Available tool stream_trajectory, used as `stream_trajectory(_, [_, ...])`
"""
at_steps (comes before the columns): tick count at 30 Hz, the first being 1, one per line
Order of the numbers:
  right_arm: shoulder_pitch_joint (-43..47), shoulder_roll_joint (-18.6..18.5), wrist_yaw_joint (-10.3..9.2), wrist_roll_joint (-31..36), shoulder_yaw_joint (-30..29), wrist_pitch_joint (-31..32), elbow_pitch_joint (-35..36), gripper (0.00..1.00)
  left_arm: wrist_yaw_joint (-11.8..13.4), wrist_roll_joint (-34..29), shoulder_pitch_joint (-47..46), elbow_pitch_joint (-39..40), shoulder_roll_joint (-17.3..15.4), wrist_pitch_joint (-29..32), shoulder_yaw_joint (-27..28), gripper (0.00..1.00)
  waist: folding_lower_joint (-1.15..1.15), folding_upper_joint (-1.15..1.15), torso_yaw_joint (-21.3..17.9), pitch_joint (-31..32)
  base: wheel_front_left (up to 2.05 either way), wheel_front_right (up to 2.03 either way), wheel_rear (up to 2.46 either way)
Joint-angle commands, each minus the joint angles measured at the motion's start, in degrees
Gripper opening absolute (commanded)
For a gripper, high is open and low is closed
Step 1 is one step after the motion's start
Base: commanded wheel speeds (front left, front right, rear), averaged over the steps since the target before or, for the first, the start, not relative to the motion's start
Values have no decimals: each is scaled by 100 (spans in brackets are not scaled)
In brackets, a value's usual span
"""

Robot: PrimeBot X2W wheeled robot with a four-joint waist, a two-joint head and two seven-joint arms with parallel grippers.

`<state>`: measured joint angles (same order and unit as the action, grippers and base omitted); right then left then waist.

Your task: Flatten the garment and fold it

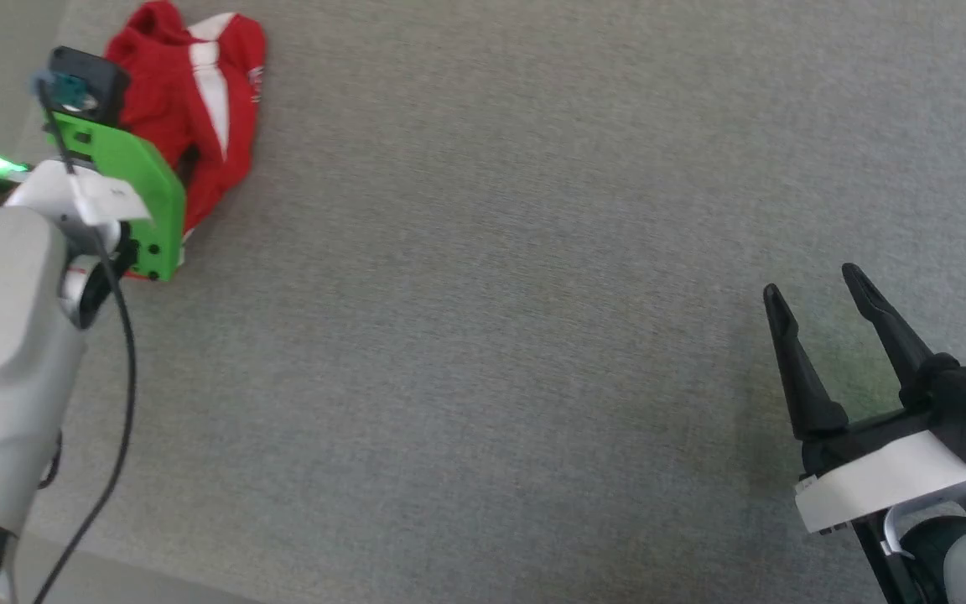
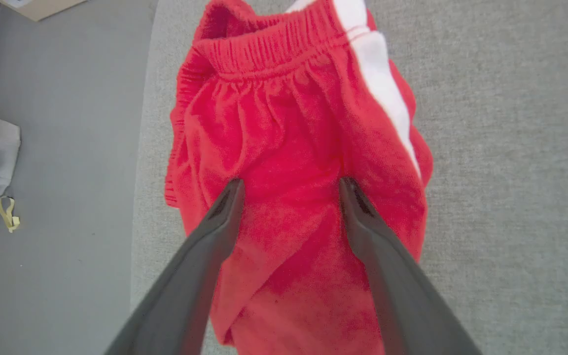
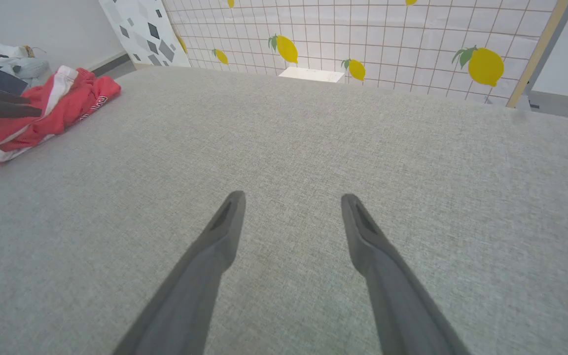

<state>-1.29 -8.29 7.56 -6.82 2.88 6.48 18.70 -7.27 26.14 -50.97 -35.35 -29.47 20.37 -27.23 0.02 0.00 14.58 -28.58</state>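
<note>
Left pincer (image 2: 289,183), spread wide, hangs over the crumpled red garment (image 2: 284,123).

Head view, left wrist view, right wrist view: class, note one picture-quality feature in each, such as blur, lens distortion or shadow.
Head view: even light, a faint shadow on the grey surface beside the right gripper. Left wrist view: the left gripper looks soft-edged near the lens, while the waistband gathers on the garment read clearly. Right wrist view: wide-angle bowing curves the surface's far edge.
</note>
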Motion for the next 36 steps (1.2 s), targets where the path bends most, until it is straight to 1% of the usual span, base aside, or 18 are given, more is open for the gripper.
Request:
stream_trajectory(1, [-103,7,-8,64,-8,-42,42,100,-21,177,-150,-125,-105,100,-95,100,-2,0,-196,-196,0,0,0])
stream_trajectory(5, [-94,20,-8,93,-13,-76,45,100,-21,432,-274,-393,-269,292,-343,100,-2,0,-244,-252,0,0,0])
stream_trajectory(6, [-92,22,-8,98,-12,-84,40,100,-21,471,-288,-432,-291,303,-383,60,-2,0,-251,-255,0,0,0])
stream_trajectory(7, [-90,24,-8,101,-11,-95,31,100,-21,507,-306,-471,-313,295,-427,10,-2,0,-257,-254,0,0,0])
stream_trajectory(8, [-91,26,-8,103,-12,-102,21,100,-21,537,-315,-499,-328,282,-465,0,-2,0,-259,-248,0,0,0])
stream_trajectory(12, [-95,52,-8,100,-16,-117,-63,100,-21,634,-354,-631,-359,84,-583,0,-2,0,-241,-131,0,0,0])
stream_trajectory(16, [-107,69,-8,48,10,-143,-219,100,-21,677,-390,-730,-352,-195,-673,0,-2,0,-198,141,0,0,0])
stream_trajectory(19, [-94,89,-8,-24,33,-159,-381,100,-22,686,-461,-688,-389,-544,-766,0,-2,0,-158,433,0,0,0])
stream_trajectory(24, [0,112,-8,-132,66,-211,-659,100,-22,734,-643,-556,-384,-1199,-727,0,-2,0,-105,987,0,0,0])
stream_trajectory(30, [159,158,-8,-260,117,-290,-925,100,-17,1006,-709,-100,-338,-1590,-485,0,-2,0,-139,1598,0,0,0])
stream_trajectory(33, [182,196,-8,-317,146,-340,-1042,100,39,1262,-643,252,-286,-1606,-307,0,-2,0,-229,1843,0,0,0])
stream_trajectory(36, [171,237,-8,-362,176,-381,-1150,100,140,1410,-527,698,-238,-1509,-249,0,-2,0,-363,2038,0,0,0])
